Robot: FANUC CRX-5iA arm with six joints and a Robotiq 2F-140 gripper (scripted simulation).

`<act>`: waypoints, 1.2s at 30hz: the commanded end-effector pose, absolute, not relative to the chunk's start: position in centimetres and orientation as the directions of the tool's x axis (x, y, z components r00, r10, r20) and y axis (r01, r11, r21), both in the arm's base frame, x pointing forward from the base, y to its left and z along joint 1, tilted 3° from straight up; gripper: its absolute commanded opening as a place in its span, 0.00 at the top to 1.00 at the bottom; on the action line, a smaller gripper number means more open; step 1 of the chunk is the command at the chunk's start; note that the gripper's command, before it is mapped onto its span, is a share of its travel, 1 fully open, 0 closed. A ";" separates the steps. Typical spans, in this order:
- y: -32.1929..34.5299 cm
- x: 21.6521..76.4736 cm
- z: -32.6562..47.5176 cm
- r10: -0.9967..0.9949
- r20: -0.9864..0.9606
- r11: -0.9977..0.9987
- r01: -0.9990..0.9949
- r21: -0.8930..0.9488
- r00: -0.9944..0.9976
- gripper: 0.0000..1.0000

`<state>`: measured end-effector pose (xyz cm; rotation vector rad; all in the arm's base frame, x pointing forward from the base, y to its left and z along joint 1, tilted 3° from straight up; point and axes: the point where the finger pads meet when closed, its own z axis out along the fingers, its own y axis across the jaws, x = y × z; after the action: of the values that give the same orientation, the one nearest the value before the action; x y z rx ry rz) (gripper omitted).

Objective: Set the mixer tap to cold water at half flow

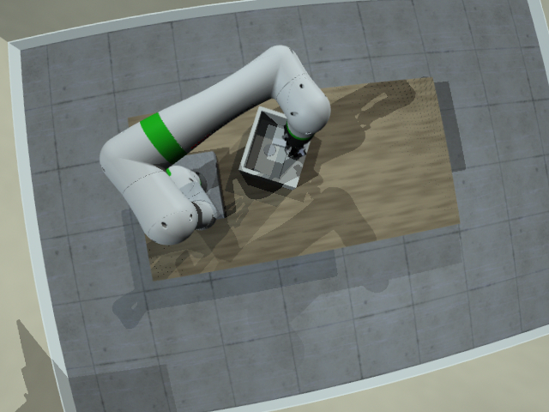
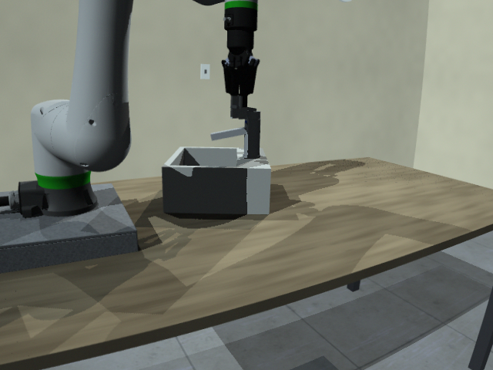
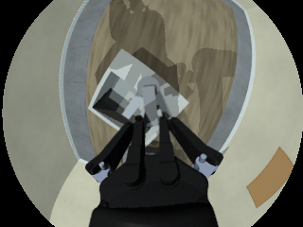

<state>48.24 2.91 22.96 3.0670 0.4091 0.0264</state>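
Observation:
A white sink basin (image 2: 216,183) stands on the wooden table, also in the overhead view (image 1: 272,153) and the wrist view (image 3: 135,97). A dark tap column (image 2: 253,135) rises from its back right rim, with a grey spout (image 2: 227,134) reaching out over the basin. The dark lever (image 2: 237,107) sits on top of the column and points toward the left. My gripper (image 2: 238,104) hangs straight down over the tap and is shut on the lever; it also shows in the overhead view (image 1: 294,150) and the wrist view (image 3: 151,128). The red and blue dots are too small to make out.
The arm's grey base block (image 2: 59,230) stands at the left of the table, close to the basin. The table's front edge (image 2: 278,298) runs diagonally below. A wall stands behind the table.

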 end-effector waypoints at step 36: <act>2.9 48.3 23.0 0.262 0.011 -0.964 0.262 0.049 0.965 0.63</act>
<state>48.24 2.91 22.96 3.0670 0.4091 0.0266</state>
